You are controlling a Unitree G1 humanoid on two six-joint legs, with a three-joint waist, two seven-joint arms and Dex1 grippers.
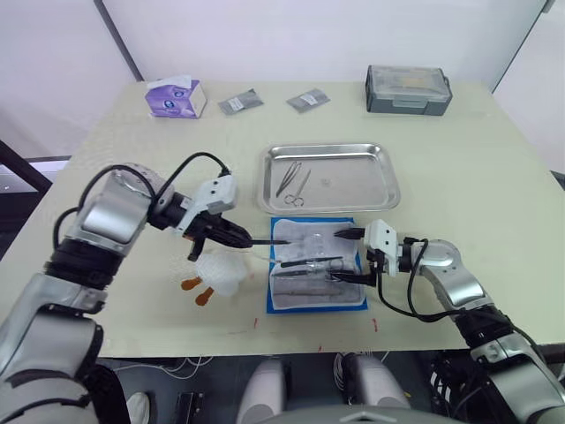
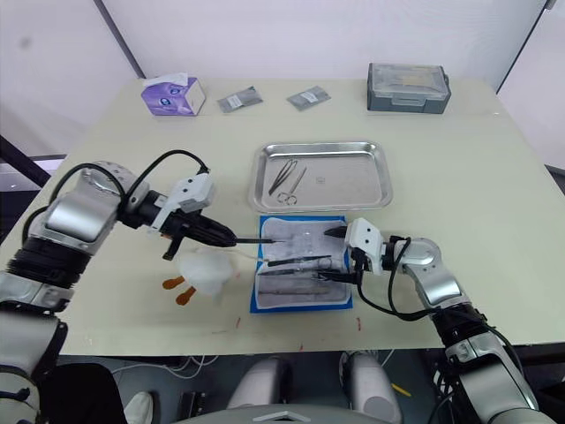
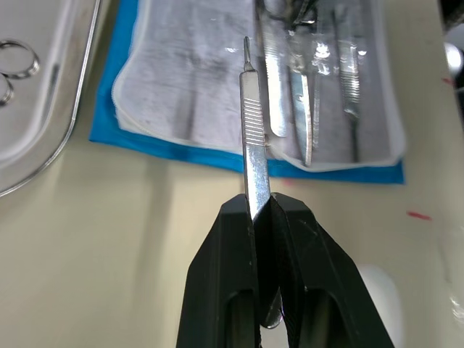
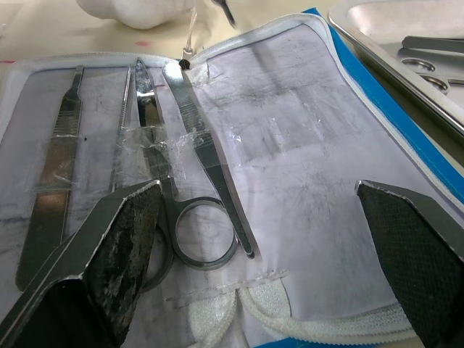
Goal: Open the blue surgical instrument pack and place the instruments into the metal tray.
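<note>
Left end effector [image 1: 237, 233]: fingers pressed together on a slim flat metal handle [image 3: 252, 138], ridged along its middle. The handle projects straight out beyond the fingertips, in line with the fingers.
Held instrument, position: its free tip hangs over the left border of the blue surgical instrument pack [image 1: 316, 263], close above the white lining.
Right end effector [image 1: 353, 256]: fingers spread wide, nothing between them, poised low over the right half of the pack.
Pack: lies opened flat on the table [image 1: 468, 168], white lining up, blue border showing all round, just in front of the metal tray [image 1: 328, 176].
Instruments still in pack: several slim pieces under clear film, among them ring-handled scissors [image 4: 196, 232] and a flat handle [image 4: 54, 163]. Their long axes run roughly left to right across the pack.
Tray: directly beyond the pack's far edge, near but apart from it. It already holds two thin instruments, one of them ring-handled, in its left half; the right half is bare.
Key relation: from the left end effector the tray lies forward and to the right. The held handle points right, across the table, along the tray's long side.
Nearer arm: the left arm carries the load; its path to the tray's left half is short and unobstructed.
Judged next requirement: lift clear of the pack edge, carry over the tray's raised rim, release beside the pieces already there.
Also on table: a white toy with orange feet under the left end effector.
</note>
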